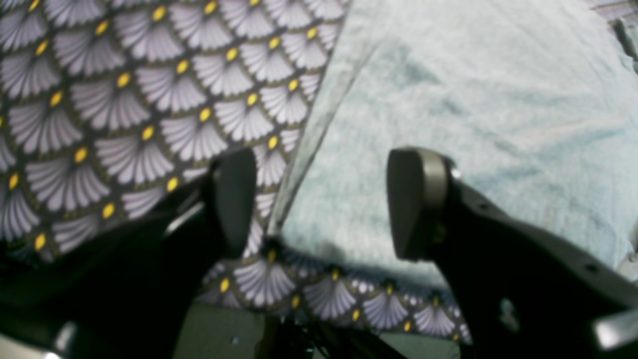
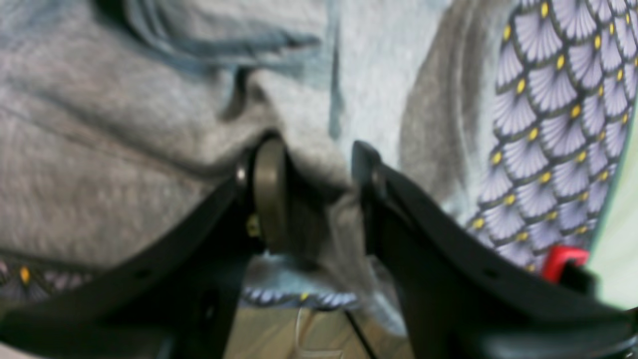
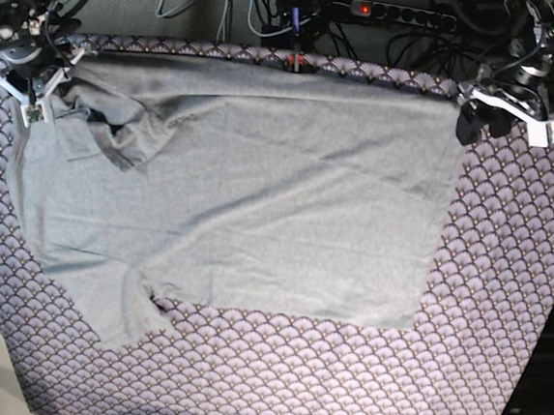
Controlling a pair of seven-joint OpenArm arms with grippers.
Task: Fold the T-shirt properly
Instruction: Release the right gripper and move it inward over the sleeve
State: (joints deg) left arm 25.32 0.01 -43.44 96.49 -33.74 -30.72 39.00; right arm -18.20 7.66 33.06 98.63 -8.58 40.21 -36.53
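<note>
Over there, the right gripper [image 2: 311, 194] pinches bunched T-shirt [image 3: 249, 195] fabric, while the left gripper [image 1: 321, 204] hangs parted above its corner, empty.

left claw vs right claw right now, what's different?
The left claw is open, with nothing between its fingers; it sits over a corner of the T-shirt, one finger above the patterned cloth. The right claw has a bunched fold of the T-shirt between its fingers, which stand closer together. Both sit at the shirt's far edge, at opposite corners.
</note>
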